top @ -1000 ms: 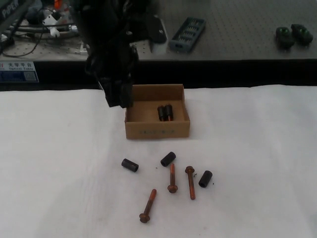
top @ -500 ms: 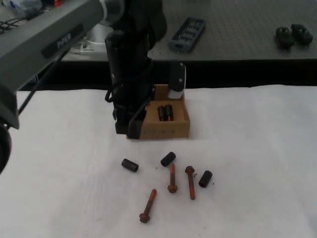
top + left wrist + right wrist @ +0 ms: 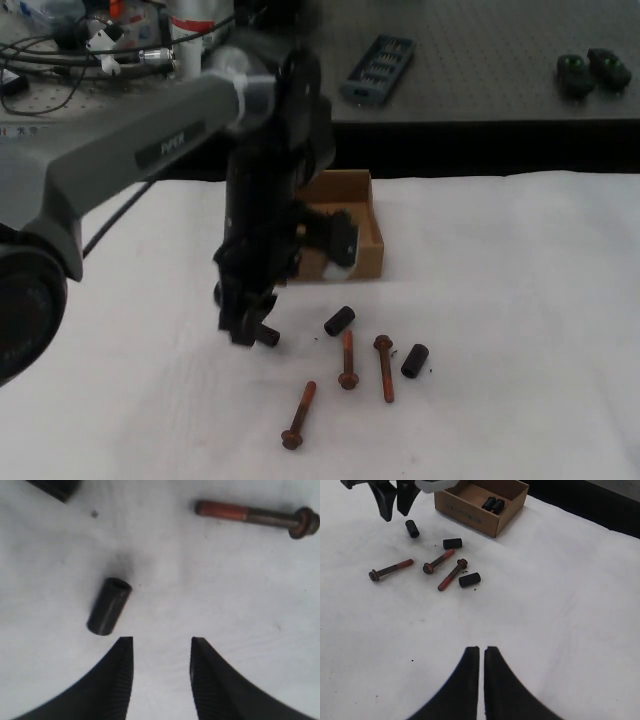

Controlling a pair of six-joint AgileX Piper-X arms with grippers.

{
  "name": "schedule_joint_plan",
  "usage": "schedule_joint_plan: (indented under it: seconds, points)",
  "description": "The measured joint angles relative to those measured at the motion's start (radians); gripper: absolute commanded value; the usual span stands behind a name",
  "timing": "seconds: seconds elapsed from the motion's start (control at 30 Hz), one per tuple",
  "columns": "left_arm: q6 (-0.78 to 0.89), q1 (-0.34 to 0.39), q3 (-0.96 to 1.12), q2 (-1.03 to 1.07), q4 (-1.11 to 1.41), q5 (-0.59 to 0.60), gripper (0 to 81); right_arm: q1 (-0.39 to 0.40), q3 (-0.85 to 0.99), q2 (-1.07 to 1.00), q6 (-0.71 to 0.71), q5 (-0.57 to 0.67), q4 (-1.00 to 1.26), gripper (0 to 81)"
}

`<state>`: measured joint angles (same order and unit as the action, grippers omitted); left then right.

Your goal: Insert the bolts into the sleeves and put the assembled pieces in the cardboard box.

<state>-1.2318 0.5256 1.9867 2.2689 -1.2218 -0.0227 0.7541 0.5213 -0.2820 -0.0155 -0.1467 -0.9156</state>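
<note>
Near the left sleeve [image 3: 109, 606] the left claw [image 3: 161, 645] hangs open but a bit off to one side, so it could knock the sleeve rolling away

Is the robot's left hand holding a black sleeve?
No, the left hand is open and the sleeve lies loose on the cloth near it.
</note>
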Motion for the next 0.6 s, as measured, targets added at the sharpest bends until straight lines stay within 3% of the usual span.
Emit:
schedule_joint_plan:
  seconds: [0.1,0.3,0.6]
  points:
    - [0.000,0.002,-0.056,0.000,0.013,-0.011,27.2,0.000,0.000,0.000,0.000,0.000,0.000,3.9]
    - [0.006,0.022,-0.090,0.000,0.090,-0.019,16.5,0.000,0.000,0.000,0.000,0.000,0.000,3.9]
    - [0.113,0.026,-0.090,0.000,0.122,-0.019,16.5,0.000,0.000,0.000,0.000,0.000,0.000,3.9]
